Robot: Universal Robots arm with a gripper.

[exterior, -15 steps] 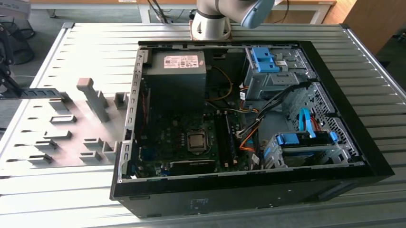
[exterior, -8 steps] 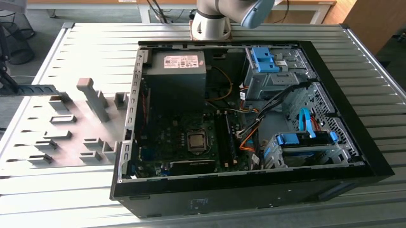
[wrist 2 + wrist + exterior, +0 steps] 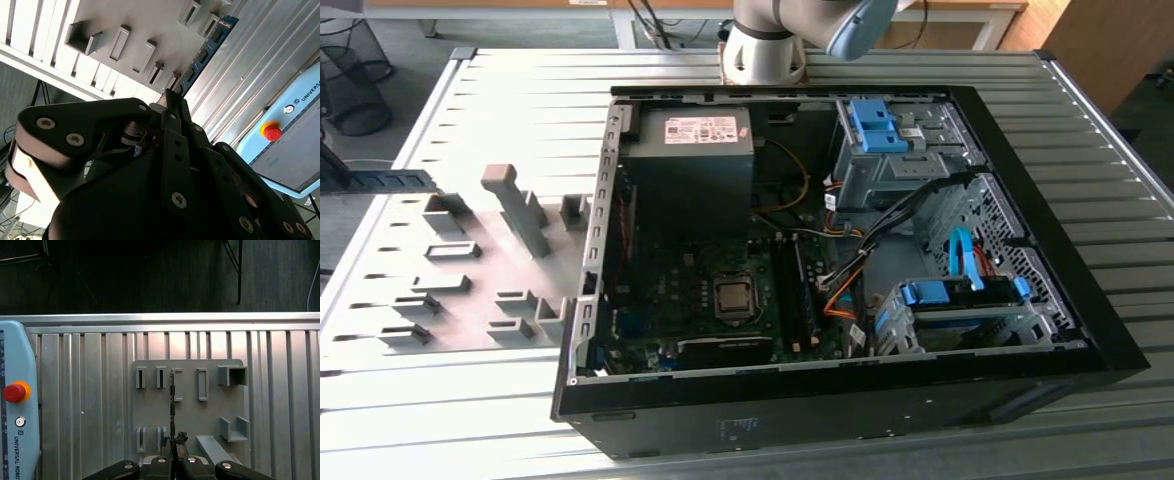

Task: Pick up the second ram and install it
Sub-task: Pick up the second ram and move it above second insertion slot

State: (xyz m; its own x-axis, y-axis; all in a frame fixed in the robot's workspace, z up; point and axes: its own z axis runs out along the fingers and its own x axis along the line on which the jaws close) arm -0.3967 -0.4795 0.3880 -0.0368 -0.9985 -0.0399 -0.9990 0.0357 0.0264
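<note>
The second ram (image 3: 206,49) is a thin blue circuit stick with black chips, held at one end between my black fingers. My gripper (image 3: 172,97) is shut on it. In the first wrist view the ram (image 3: 172,405) is seen edge-on as a thin dark line rising from the gripper (image 3: 173,437). It hangs above the grey fixture plate (image 3: 190,410) with its slotted blocks, clear of the slots. In the exterior view the open computer case (image 3: 1067,330) lies on the table, and the dark memory slots (image 3: 790,290) run beside the processor socket (image 3: 732,297).
The grey fixture plate (image 3: 467,270) lies at the exterior view's left of the case on the ribbed metal table (image 3: 467,420). A light-blue pendant with a red stop button (image 3: 14,392) rests beside the plate. The arm's base (image 3: 765,50) stands behind the case. Cables and blue drive brackets (image 3: 961,292) crowd the case.
</note>
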